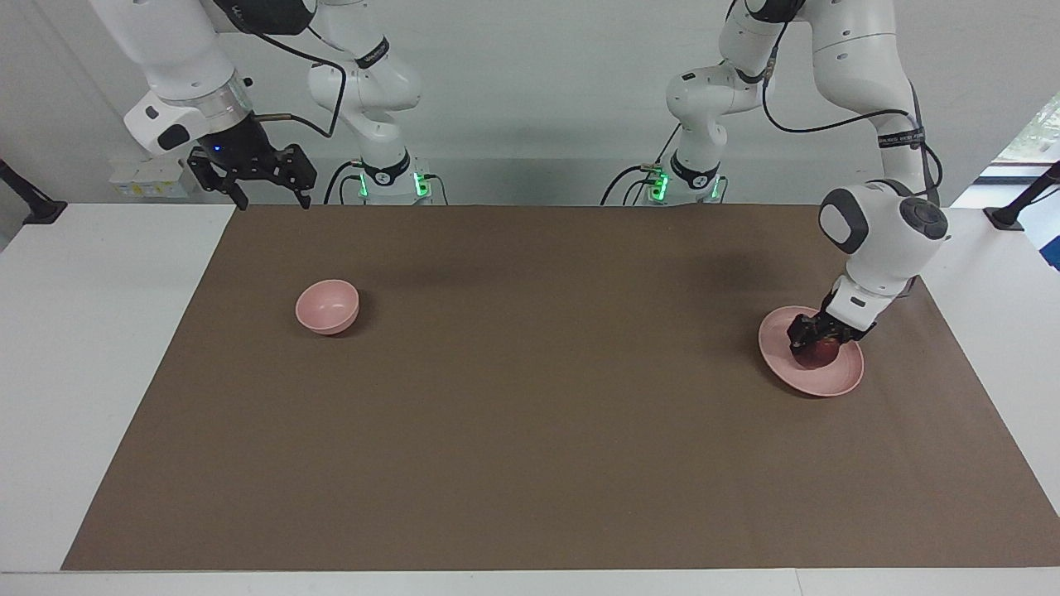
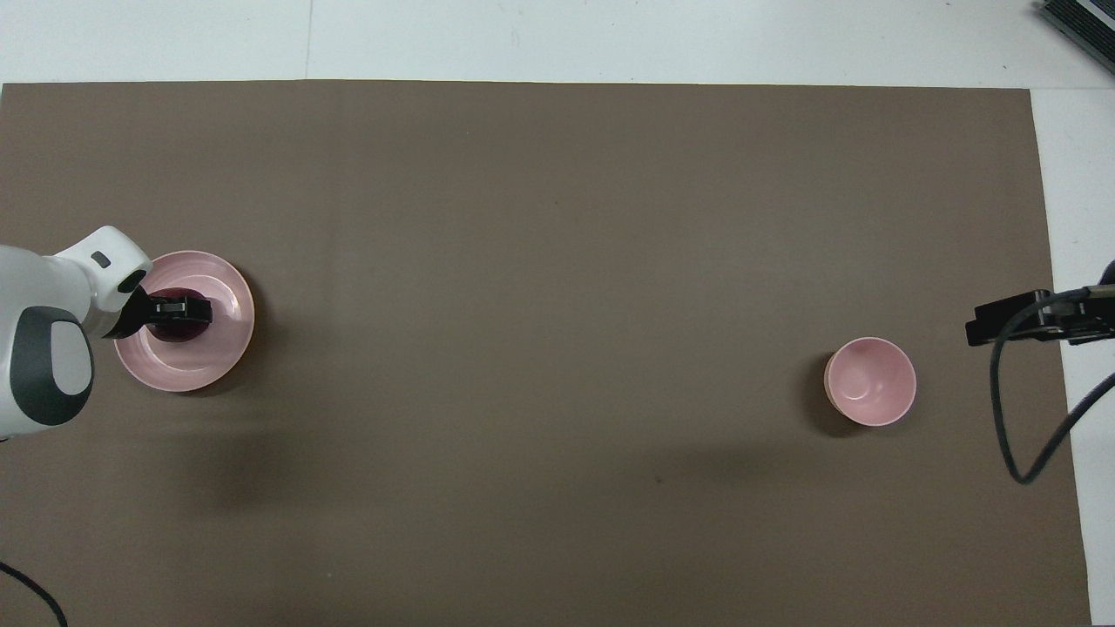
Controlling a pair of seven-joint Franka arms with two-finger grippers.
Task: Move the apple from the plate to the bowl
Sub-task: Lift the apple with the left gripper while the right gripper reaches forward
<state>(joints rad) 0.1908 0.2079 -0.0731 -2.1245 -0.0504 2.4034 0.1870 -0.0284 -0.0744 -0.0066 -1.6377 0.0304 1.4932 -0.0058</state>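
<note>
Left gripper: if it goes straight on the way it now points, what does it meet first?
The left gripper points down at the apple on the plate, so the apple comes first, and it looks already reached. Whether the fingers grip it cannot be told. The right gripper waits.

Pink dishes and a dark red apple on brown.
The plate and bowl are pale pink; the apple is dark red; the mat is plain brown on a white table; both arms are white with black grippers.
</note>
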